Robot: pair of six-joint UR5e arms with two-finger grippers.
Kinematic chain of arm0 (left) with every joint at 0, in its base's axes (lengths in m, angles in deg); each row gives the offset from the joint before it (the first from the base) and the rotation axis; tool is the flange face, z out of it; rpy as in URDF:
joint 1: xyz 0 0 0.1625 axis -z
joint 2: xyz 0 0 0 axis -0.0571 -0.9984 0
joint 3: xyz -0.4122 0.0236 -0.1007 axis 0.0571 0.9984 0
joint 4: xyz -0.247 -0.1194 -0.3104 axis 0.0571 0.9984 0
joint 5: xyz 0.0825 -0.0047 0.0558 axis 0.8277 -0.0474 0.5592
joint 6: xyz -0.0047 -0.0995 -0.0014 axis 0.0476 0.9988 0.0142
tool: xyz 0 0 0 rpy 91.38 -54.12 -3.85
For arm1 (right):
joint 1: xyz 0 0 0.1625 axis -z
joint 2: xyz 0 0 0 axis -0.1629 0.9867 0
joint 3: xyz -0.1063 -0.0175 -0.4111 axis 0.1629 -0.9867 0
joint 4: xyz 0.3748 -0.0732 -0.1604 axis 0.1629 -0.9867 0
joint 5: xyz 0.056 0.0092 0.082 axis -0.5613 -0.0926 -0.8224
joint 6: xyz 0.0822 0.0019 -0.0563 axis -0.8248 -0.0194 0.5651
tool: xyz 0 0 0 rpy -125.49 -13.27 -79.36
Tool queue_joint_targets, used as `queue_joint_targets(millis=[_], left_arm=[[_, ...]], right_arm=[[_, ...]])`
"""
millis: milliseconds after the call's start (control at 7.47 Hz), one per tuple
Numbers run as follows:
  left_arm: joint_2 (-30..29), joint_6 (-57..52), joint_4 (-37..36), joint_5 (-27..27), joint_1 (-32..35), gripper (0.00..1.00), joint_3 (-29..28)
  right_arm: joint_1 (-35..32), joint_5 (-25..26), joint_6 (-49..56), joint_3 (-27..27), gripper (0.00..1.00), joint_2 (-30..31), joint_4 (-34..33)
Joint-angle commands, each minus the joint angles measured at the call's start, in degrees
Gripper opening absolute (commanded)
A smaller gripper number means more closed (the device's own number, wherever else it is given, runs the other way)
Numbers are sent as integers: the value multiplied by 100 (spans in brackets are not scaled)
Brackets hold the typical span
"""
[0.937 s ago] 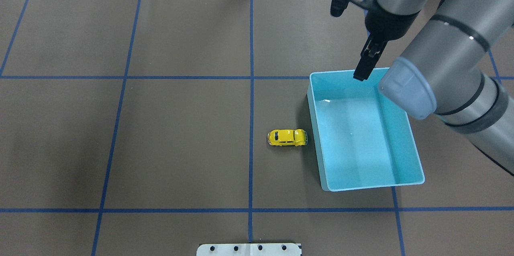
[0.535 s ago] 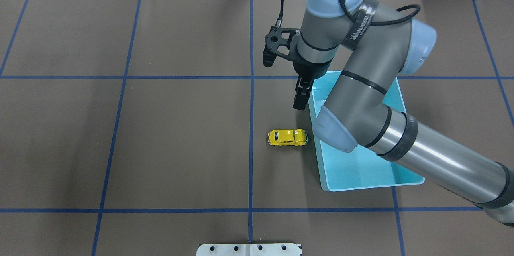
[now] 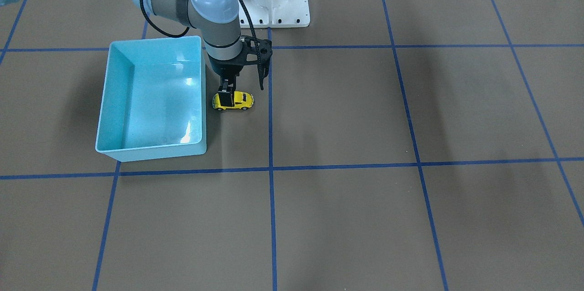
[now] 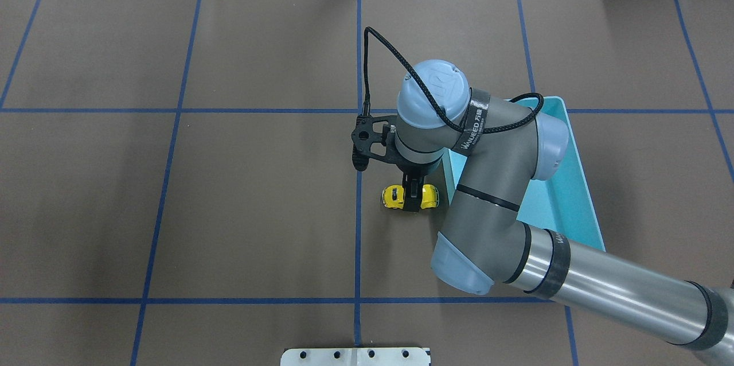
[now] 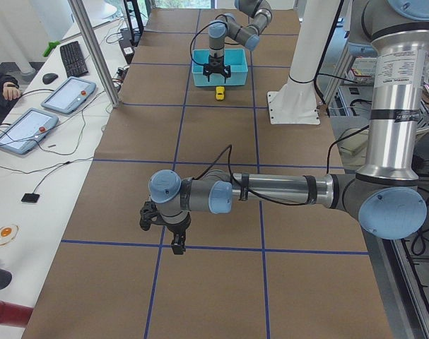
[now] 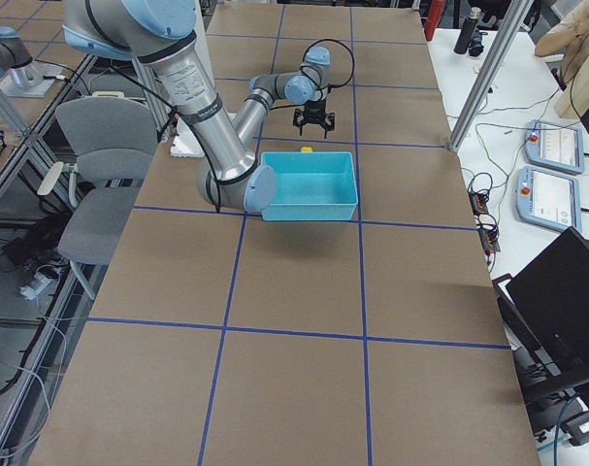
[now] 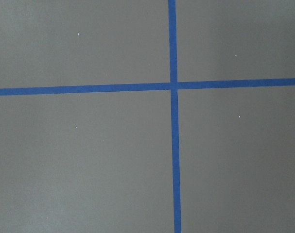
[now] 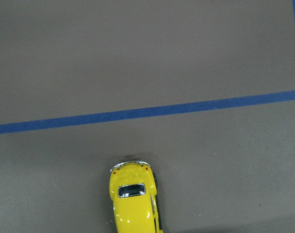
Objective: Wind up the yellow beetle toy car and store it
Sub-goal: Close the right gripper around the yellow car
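The yellow beetle toy car (image 4: 428, 196) stands on its wheels on the brown mat, just left of the light-blue bin (image 4: 575, 194) in the overhead view. My right gripper (image 4: 410, 198) points straight down over the car's middle, open, with one finger on the car's far side and one on its near side. Whether the fingers touch it I cannot tell. Facing the robot, one dark finger covers part of the car (image 3: 242, 101) beside the bin (image 3: 150, 150). The right wrist view shows the car (image 8: 132, 204) at its bottom edge. My left gripper (image 5: 177, 246) hangs well above the mat, far from both; whether it is open or shut I cannot tell.
Blue tape lines divide the mat into squares. The white arm mount (image 3: 271, 3) stands behind the bin. My right arm's elbow and forearm (image 4: 493, 228) hang over part of the bin. A side desk holds tablets (image 5: 67, 94), with a person's hand (image 5: 6, 90) beside them.
My right arm swung left from above the bin's far edge and came down over the car. The car and the bin have not moved.
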Motion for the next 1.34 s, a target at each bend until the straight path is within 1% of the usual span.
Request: queue_joint_targets(millis=[0,268,535,937,1204], left_arm=[[-6,1,11,-8,-8,100,3],[-6,1,11,1,-8,100,-5],[-6,-7,11,-8,-8,100,-5],[-15,-7,46,-8,-8,100,-5],[-15,-7,55,-8,-8,100,-5]], right_arm=[[96,27,37,83,100,161,27],[324,97,37,-14,100,152,70],[316,115,55,-233,100,502,927],[289,247,195,-164,100,373,967],[289,352,195,-207,100,407,976]])
